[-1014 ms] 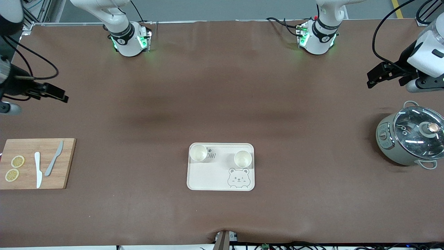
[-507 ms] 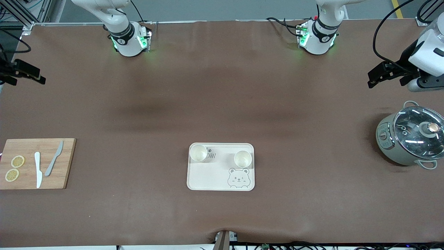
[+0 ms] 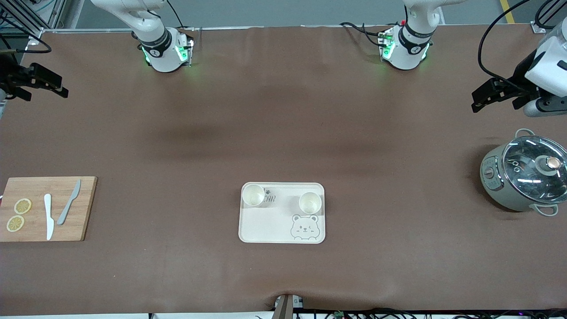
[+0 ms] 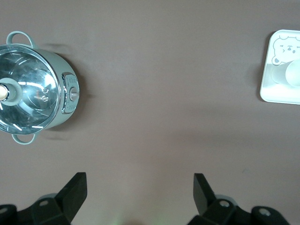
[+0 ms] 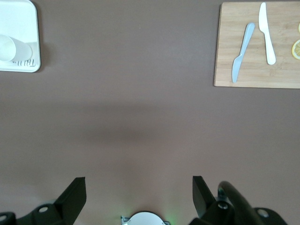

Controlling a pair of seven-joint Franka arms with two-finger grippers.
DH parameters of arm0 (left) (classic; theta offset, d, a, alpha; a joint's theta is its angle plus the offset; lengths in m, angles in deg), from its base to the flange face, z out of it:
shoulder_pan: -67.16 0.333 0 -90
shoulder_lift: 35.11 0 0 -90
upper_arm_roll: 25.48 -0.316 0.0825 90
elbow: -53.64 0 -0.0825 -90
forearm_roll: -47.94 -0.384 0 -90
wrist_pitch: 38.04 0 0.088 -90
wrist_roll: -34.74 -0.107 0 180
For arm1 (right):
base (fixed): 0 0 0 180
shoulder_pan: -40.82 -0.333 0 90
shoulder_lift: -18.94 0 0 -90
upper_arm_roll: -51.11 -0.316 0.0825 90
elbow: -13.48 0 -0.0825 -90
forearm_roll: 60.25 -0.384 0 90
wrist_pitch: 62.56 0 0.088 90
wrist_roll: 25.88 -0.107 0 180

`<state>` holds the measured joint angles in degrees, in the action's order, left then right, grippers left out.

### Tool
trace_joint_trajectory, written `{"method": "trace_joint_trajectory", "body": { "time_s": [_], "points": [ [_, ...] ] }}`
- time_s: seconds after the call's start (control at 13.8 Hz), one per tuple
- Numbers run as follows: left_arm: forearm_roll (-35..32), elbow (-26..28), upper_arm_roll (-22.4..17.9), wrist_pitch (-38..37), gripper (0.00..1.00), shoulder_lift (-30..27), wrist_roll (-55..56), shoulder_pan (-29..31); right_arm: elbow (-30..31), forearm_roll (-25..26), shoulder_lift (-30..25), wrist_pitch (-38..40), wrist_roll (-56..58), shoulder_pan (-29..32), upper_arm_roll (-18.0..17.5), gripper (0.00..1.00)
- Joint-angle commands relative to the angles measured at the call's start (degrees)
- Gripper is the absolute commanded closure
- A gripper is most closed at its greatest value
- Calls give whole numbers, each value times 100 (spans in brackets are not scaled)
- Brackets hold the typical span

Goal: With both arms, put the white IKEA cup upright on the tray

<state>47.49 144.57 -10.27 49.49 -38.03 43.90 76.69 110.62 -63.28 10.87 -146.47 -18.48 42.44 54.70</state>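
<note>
The cream-white tray (image 3: 266, 226) with the bear drawing lies on the brown table, near the front camera. Two white cups stand upright on it, mouths up: one (image 3: 254, 195) at the corner toward the right arm's end, the other (image 3: 310, 202) just above the bear face. My left gripper (image 3: 494, 104) is open and empty, in the air over the table at the left arm's end, by the pot. My right gripper (image 3: 44, 94) is open and empty, over the table edge at the right arm's end. The left wrist view shows the tray (image 4: 281, 91), the right wrist view a tray corner (image 5: 23, 18).
A grey-green pot with a glass lid (image 3: 525, 177) stands at the left arm's end. A wooden cutting board (image 3: 84, 208) with two knives and lemon slices lies at the right arm's end. Both show in the wrist views, the pot (image 4: 33, 93) and the board (image 5: 281, 75).
My right gripper has drawn back toward the right arm's end of the table and risen toward the bases' side. The left gripper has hardly moved. The cups and tray are still.
</note>
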Motion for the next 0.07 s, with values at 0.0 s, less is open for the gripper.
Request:
{"method": "trace_joint_trajectory", "body": {
  "time_s": [0.0],
  "points": [
    [45,-102,8,-87,0,19,-99,49,-3,74,-37,103,60,-13,2,0]
  ]
}}
